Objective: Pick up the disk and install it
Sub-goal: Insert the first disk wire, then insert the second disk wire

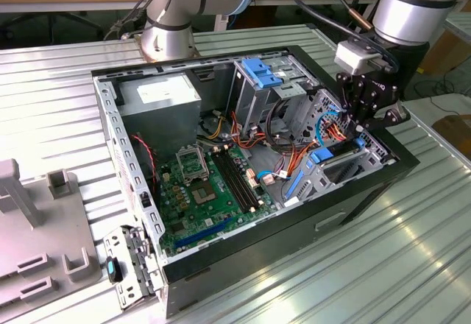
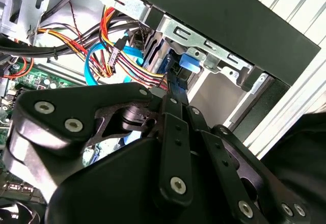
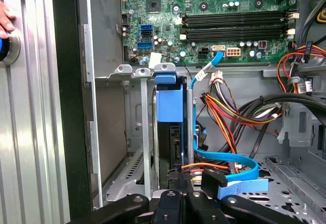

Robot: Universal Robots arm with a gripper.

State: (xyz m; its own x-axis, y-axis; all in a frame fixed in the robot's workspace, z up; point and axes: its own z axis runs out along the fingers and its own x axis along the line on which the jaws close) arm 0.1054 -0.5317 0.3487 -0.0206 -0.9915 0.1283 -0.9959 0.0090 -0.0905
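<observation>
While the disk already stands on edge in the drive cage at the exterior view's right end of the computer case, the gripper hangs just above it, fingers shut together at its far end, seating apparently unfinished.

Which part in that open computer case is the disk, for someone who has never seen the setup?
Start at the open black computer case on the ribbed metal table. Go to its corner at the exterior view's right, where the black gripper hangs over a metal drive cage. The disk sits edge-up in that cage, a dark slab with a bright blue frame, bulkier than the thin blue cables beside it.
</observation>
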